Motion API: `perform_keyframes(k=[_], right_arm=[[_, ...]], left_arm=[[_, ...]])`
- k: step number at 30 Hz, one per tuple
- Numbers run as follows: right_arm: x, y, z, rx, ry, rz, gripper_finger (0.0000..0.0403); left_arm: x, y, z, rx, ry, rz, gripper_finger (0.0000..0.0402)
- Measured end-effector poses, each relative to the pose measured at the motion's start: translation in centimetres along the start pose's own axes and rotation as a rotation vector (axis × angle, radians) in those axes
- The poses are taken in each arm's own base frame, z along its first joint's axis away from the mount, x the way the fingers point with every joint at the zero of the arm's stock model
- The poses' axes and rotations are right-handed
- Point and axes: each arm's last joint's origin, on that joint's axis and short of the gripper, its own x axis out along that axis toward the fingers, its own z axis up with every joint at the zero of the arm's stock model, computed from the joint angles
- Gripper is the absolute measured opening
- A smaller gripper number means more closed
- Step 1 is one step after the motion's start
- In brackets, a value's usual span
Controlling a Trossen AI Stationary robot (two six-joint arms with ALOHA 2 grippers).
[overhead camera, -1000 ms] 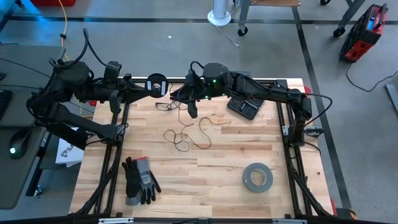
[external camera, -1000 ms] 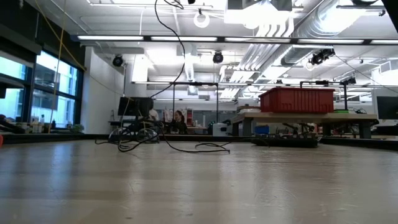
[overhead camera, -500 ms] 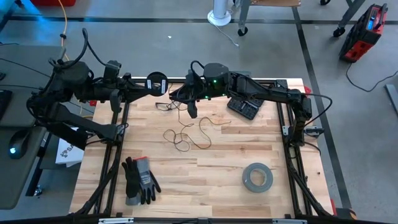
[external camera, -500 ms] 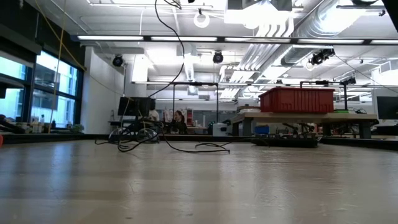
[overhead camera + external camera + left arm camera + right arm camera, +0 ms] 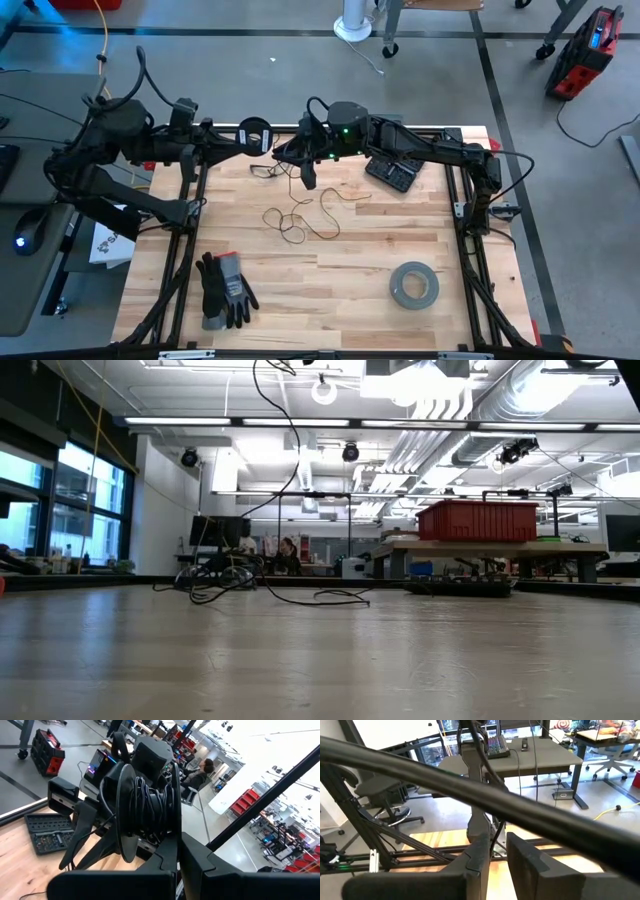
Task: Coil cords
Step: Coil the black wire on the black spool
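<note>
The small round black spool [image 5: 252, 133], wound with thin dark cord [image 5: 147, 805], hangs at the table's far left edge, with my left gripper [image 5: 238, 137] shut on it. Just to its right my right gripper [image 5: 300, 155] is partly open around the cord. From there the cord drops [image 5: 292, 470] to the table and lies in loose loops [image 5: 300, 215] on the wood. In the low view those loops [image 5: 215, 585] rest flat at the far side. A short stretch of cord [image 5: 275, 150] runs between spool and right gripper. My left gripper pinches the rim of one of the spool's flanges [image 5: 175, 827] between its two fingers [image 5: 165, 862], coming level from the table's left. The spool stands clear of the table, its axle standing upright. My right gripper has the thin cord [image 5: 493, 837] running between its two fingers [image 5: 477, 862], which come nearly level from the table's right and lie across the cord. The cord hangs slack below the fingers, its lower part on the table.
A grey tape roll [image 5: 413, 284] lies near the right front. A pair of dark gloves [image 5: 225, 290] lies at the left front. A black tool case [image 5: 392, 173] sits at the far right, under the right arm. Black frame rails border the table.
</note>
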Motion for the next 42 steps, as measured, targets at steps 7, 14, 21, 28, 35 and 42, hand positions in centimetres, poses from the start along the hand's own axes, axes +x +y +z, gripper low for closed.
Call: perform_keyframes(k=[7,14,21,28,35,42], right_arm=[[0.1,0.6,0.0,-0.050,-0.002,0.021,0.0006],[1.3,4.7,1.0,-0.108,-0.191,0.098,0.0001],[1.3,7.0,1.4,-0.160,-0.274,0.071,0.0000],[1.8,6.8,1.8,-0.160,-0.375,0.066,0.0000],[2.9,6.7,1.4,-0.146,-0.440,0.053,0.0000],[2.9,7.0,1.7,-0.130,-0.520,0.049,0.0000]], left_arm=[[-0.1,0.0,0.0,-0.010,-0.008,0.005,0.0000],[0.8,-0.7,0.8,-0.110,-0.104,-0.052,0.0000],[0.9,-0.8,1.1,-0.176,-0.127,-0.064,0.0000],[2.3,-0.7,0.8,-0.316,-0.105,-0.055,0.0000],[4.2,-1.5,1.1,-0.467,-0.105,-0.186,0.0000],[4.3,-1.7,1.1,-0.475,-0.098,-0.214,0.0000]])
